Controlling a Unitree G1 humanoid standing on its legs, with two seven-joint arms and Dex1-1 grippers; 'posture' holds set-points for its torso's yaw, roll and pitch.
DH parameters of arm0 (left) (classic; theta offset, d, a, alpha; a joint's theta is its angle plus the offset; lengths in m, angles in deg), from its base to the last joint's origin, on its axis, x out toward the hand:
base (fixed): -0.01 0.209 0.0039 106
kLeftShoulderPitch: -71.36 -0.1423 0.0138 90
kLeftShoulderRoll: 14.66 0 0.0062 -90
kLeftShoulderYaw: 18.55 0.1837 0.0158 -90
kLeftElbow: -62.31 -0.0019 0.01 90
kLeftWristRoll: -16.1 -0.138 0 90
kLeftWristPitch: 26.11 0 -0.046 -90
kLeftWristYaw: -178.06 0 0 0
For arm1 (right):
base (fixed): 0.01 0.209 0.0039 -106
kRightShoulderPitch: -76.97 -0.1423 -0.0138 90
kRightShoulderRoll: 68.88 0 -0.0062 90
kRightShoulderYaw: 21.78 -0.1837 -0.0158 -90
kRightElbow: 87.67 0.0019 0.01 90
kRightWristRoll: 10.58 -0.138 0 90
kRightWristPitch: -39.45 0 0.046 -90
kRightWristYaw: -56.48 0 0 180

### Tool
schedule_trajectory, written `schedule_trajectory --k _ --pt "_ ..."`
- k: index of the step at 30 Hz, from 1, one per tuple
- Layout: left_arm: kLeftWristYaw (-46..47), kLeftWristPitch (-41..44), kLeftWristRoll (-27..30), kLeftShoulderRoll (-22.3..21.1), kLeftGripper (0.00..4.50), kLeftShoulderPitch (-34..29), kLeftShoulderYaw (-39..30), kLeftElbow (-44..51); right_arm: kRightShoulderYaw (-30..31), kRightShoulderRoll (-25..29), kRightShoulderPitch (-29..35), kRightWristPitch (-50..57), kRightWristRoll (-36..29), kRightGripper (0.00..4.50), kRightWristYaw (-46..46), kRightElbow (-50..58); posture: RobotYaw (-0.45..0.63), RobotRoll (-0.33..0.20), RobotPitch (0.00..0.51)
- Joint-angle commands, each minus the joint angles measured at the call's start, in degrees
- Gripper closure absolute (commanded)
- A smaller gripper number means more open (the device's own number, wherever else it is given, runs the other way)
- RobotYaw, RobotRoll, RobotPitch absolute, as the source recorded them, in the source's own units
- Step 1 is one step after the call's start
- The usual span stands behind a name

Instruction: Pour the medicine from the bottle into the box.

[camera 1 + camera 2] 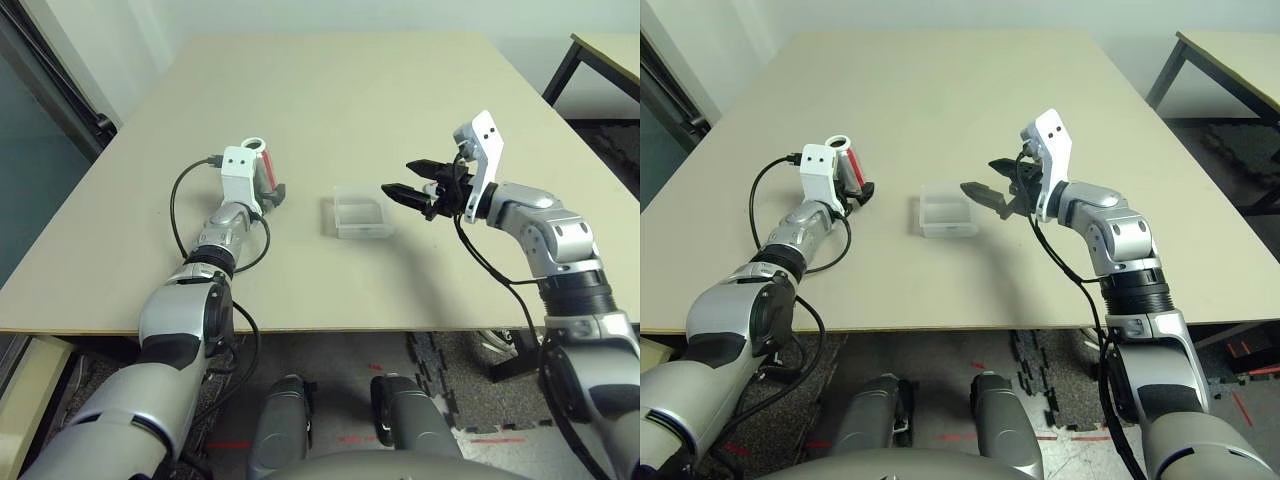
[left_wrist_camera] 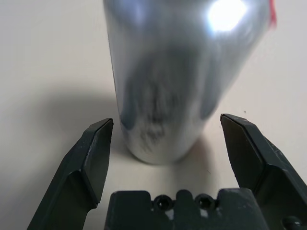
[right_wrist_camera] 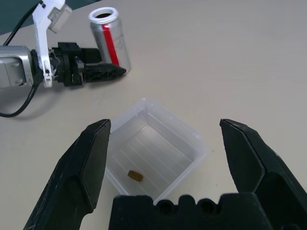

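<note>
On the table (image 1: 330,90), the box (image 3: 153,153) sits centre, one brown pill (image 3: 135,176) inside. At its nine o'clock the bottle (image 3: 110,38) stands upright between the left gripper's (image 2: 165,129) spread, released fingers (pouring looks finished). The right gripper (image 1: 398,190) hovers empty-handed at three o'clock, fingers apart. Next, I'd guess, the left arm backs away.

A large beige table (image 1: 330,90) is filling most of the scene, its surface evenly lit. Beyond its far right corner, part of a second table (image 1: 605,55) with black legs is showing. Pale walls are rising behind and to the left. Below the near edge, dark floor mats (image 1: 450,370) are lying on a grey floor.
</note>
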State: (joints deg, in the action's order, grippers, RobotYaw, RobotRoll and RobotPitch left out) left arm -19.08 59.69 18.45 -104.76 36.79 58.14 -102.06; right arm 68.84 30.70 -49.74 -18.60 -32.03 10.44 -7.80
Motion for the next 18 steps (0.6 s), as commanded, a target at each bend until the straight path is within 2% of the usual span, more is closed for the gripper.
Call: schedule_trajectory --k 1,11,14,18 --pt "-1.1 -1.4 0.6 -0.2 0.02 -0.8 0.0 1.4 -0.6 0.1 0.4 0.3 -0.5 0.0 -0.2 0.6 -0.04 0.0 0.078" --pt "-4.6 -2.8 2.2 1.8 0.02 -6.0 0.7 8.7 -1.3 1.2 1.5 1.5 -1.3 0.0 -0.4 2.3 -0.02 0.0 0.092" --pt "-5.9 -1.6 3.0 2.4 0.02 -9.9 1.4 14.9 -2.3 1.8 2.2 2.3 -1.9 0.0 0.0 3.3 -0.01 0.0 0.094" --pt "-6.2 3.1 5.2 2.5 0.02 -17.2 1.2 28.1 -3.7 2.4 3.6 3.3 -2.8 0.0 0.6 5.0 -0.01 0.0 0.096"
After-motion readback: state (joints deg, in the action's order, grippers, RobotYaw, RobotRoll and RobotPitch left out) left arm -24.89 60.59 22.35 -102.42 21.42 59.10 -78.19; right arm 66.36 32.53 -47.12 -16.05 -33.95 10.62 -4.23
